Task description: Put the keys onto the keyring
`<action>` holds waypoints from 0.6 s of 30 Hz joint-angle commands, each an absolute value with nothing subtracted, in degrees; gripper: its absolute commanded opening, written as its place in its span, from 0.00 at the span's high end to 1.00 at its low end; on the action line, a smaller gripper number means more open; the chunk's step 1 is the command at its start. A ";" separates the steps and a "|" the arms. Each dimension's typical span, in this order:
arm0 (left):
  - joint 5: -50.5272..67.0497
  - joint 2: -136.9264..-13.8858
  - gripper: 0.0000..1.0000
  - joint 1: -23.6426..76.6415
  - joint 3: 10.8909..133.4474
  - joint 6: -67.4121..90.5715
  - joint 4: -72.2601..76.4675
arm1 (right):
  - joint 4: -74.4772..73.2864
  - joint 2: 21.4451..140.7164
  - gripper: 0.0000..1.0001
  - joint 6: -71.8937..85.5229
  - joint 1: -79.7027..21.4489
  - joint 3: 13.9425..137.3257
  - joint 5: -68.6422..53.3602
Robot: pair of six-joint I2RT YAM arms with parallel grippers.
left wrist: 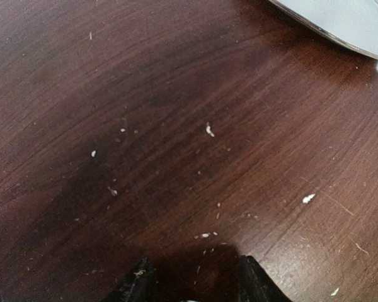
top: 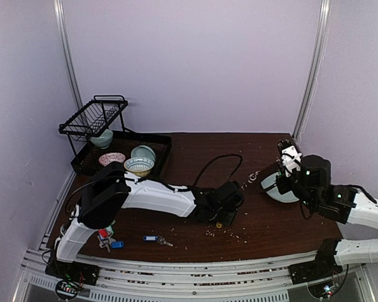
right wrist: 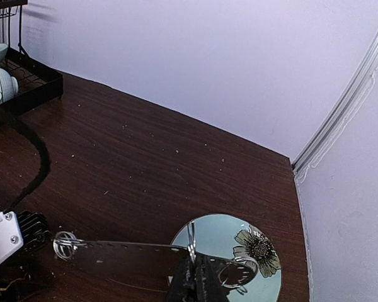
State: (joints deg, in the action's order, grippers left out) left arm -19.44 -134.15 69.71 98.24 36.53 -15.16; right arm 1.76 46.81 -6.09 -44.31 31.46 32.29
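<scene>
Nearest, beside the base of the left arm, a small heap of keys (top: 107,239) lies on the dark wooden worktop (top: 195,148), with red, green and blue tags. A little to the right, apart from the heap, one more key with a blue tag (top: 154,240) lies alone; whether the tags carry any writing is too small to tell.

Further in, near the middle of the worktop, the left gripper (left wrist: 194,272) is low over the wood; its fingers (left wrist: 137,286) stand moderately apart and nothing is between them; pale crumbs (left wrist: 209,130) are scattered on the wood in front of it.

To the right, well apart from the keys, the right gripper (right wrist: 195,282) is closed tight on the rim of the keyring (right wrist: 126,251) and holds it about level, partly over the pale green plate (right wrist: 217,229). The plate shows a painted flower (right wrist: 258,248); a small wire ring (right wrist: 66,244) sits at the free end of the keyring, which points toward the left arm.

At the far left corner stands a black wire dish rack (top: 93,118); some bowls (top: 139,165) are in its tray.
</scene>
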 commanded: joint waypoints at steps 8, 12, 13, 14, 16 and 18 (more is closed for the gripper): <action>-21.05 -133.89 0.54 69.32 93.94 41.08 -17.93 | 1.44 40.80 1.00 -5.17 -44.08 32.67 27.47; -22.99 -133.42 0.55 69.35 93.59 40.98 -18.17 | 3.65 39.22 1.00 -5.45 -44.03 31.10 25.11; -22.91 -133.37 0.55 69.35 93.60 40.91 -18.19 | 3.64 39.22 1.00 -5.45 -44.08 31.16 24.98; -22.63 -133.31 0.55 69.35 93.42 40.88 -18.16 | 3.53 39.43 1.00 -5.49 -44.06 31.28 24.98; -22.21 -132.88 0.56 69.35 92.53 40.96 -18.19 | 3.51 39.90 1.00 -5.54 -44.08 31.32 24.57; -21.99 -132.20 0.56 69.35 91.54 40.90 -18.19 | 3.47 40.28 1.00 -5.71 -44.15 31.46 24.00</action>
